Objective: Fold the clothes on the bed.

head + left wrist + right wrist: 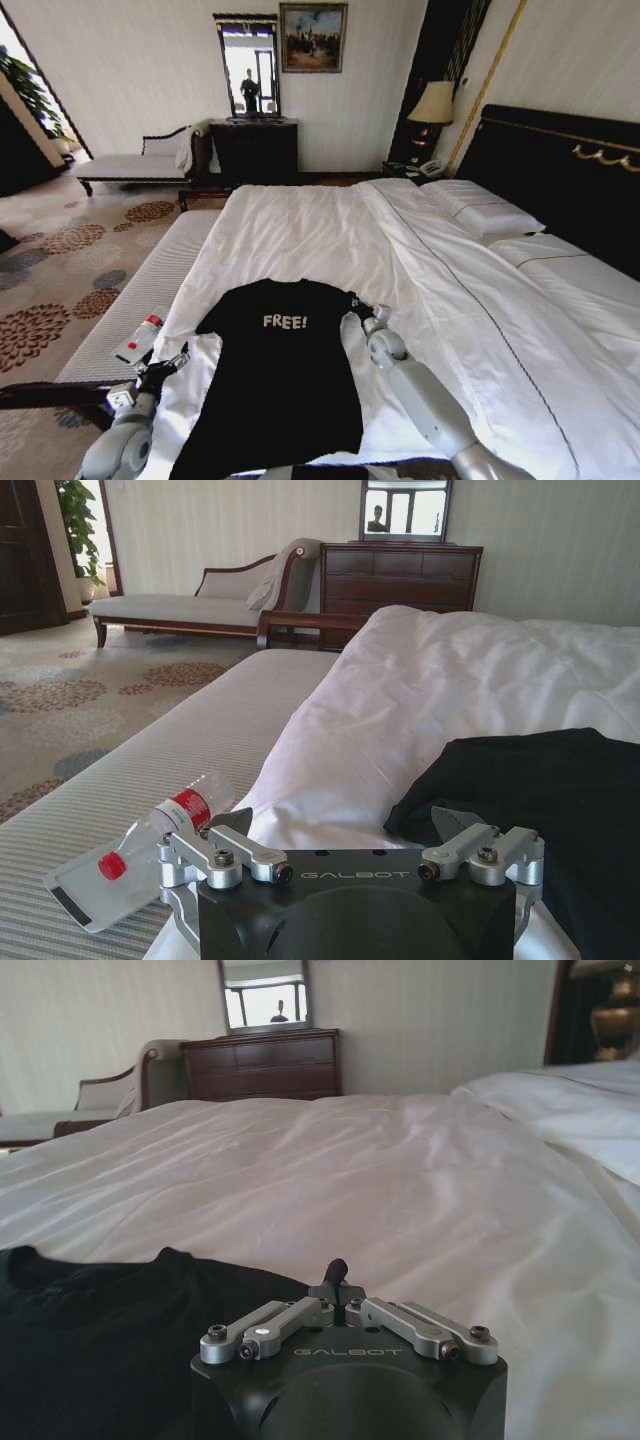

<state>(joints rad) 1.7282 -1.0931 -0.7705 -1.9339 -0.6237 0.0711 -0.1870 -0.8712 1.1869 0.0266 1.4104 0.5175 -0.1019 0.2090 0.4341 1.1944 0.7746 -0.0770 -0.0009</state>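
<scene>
The clothes are a black T-shirt (280, 380) with white "FREE!" lettering, lying flat and face up on the white bed (320, 230) near its foot. My left gripper (172, 362) hovers open just off the shirt's left sleeve, at the bed's left edge. In the left wrist view its fingers (345, 825) stand wide apart, with the T-shirt (560, 800) beside them. My right gripper (352, 303) is at the tip of the right sleeve. In the right wrist view its fingers (336, 1272) are shut at the T-shirt's (120, 1330) edge; a bit of pinched black cloth is visible between them.
A grey bench (130, 300) runs along the bed's left side, holding a water bottle (142, 338) on a white card (85, 895). Pillows (480, 210) and a dark headboard (560, 170) are at the right. A chaise (130, 165) and dresser (255, 150) stand by the far wall.
</scene>
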